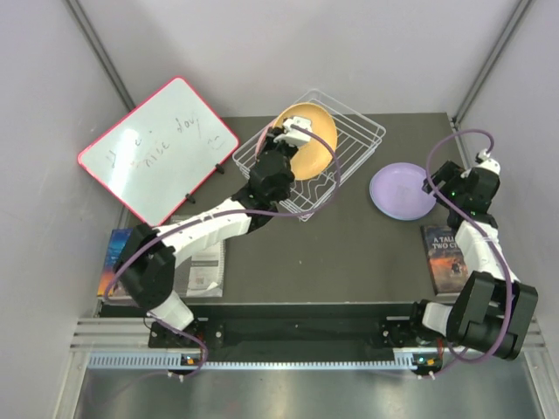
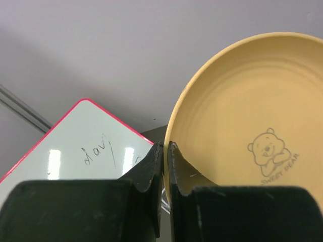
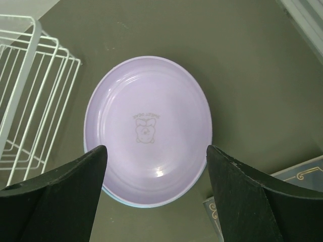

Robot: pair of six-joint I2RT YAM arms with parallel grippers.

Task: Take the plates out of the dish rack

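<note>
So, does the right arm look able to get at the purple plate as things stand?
Probably yes. The right gripper is open and hangs right above the purple plate, which lies flat beside the dish rack, with nothing between them.

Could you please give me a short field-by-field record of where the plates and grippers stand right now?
left gripper: shut on the rim of the orange plate
orange plate: tilted up on edge over the dish rack
right gripper: open, above the lilac plate
lilac plate: flat on the table, right of the dish rack
whiteboard: left of the dish rack
</note>
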